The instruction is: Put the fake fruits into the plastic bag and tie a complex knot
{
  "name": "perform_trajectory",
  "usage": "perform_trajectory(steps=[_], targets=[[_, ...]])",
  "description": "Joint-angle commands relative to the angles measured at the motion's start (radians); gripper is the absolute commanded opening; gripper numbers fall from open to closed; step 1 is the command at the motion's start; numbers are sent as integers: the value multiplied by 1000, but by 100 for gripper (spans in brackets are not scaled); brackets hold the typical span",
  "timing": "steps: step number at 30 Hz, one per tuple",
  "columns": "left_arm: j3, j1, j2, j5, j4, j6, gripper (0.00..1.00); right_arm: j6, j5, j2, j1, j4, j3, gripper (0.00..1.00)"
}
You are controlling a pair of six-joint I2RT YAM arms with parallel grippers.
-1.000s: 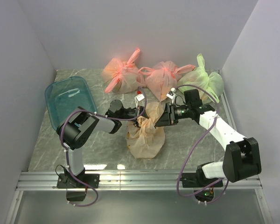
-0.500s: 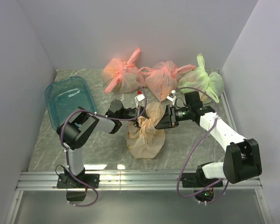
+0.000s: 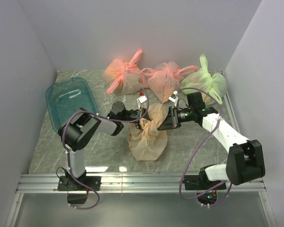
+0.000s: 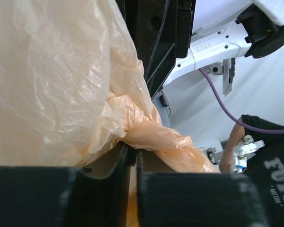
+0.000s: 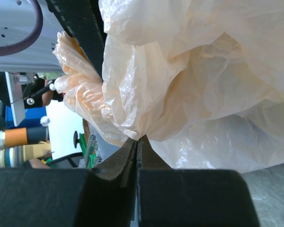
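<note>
Grey tabletop [image 3: 99, 153]; left end effector [image 4: 131, 158] and right end effector [image 5: 136, 144] clamp plastic bag [image 3: 147, 141]

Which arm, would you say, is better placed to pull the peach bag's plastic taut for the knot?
Likely right: the right pincer is shut on the bunched neck of the plastic bag, while the left pincer is starting to open on a twisted strand.

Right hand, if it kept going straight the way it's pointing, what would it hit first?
The bag: the right hand is shut on its bunched neck. Just beyond that, probably the left hand, which grips the same neck from the opposite side.
</note>
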Motion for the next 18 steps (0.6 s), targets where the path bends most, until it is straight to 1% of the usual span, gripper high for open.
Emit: perform_trajectory(steps=[1, 2, 3, 4, 5, 6, 7, 8, 9, 10, 11, 12, 13, 14, 15, 16, 18], targets=[[4, 21, -57, 4, 13, 72, 17, -73, 2, -10, 0, -28, 45, 0], [-3, 33, -77, 4, -33, 100, 24, -114, 6, -13, 0, -42, 52, 0], [-7, 50, -120, 4, -89, 177, 27, -130, 15, -18, 0, -66, 71, 0], [-10, 90, -146, 5, -175, 230, 30, -165, 20, -21, 2, -77, 78, 0], [-7, 113, -173, 14, -351, 288, 35, -183, 25, -22, 0, -102, 94, 0], [2, 134, -225, 26, -475, 431, 38, -197, 25, -24, 0, -106, 97, 0], [37, 175, -249, 39, -598, 524, 40, -206, 32, -22, 0, -108, 100, 0], [68, 197, -273, 39, -946, 640, 44, -226, 34, -19, 0, -117, 103, 0], [104, 217, -311, 31, -1113, 904, 47, -236, 32, -16, 0, -120, 109, 0], [172, 251, -324, 39, -1248, 1025, 48, -239, 28, -13, 2, -119, 109, 0], [204, 266, -332, 45, -1417, 1147, 51, -236, 28, -9, 2, -114, 112, 0], [238, 280, -342, 39, -1663, 1373, 52, -234, 26, -5, 0, -106, 114, 0], [297, 306, -344, 37, -1793, 1467, 54, -234, 22, -2, 3, -105, 115, 0], [325, 314, -347, 36, -1893, 1556, 55, -237, 19, 2, 3, -103, 117, 0], [371, 322, -347, 33, -2052, 1683, 58, -236, 20, 4, 3, -99, 121, 0], [390, 325, -349, 31, -2101, 1723, 59, -233, 20, 4, 5, -96, 123, 0], [417, 325, -349, 42, -2155, 1744, 60, -236, 23, 2, 8, -94, 128, 0]])
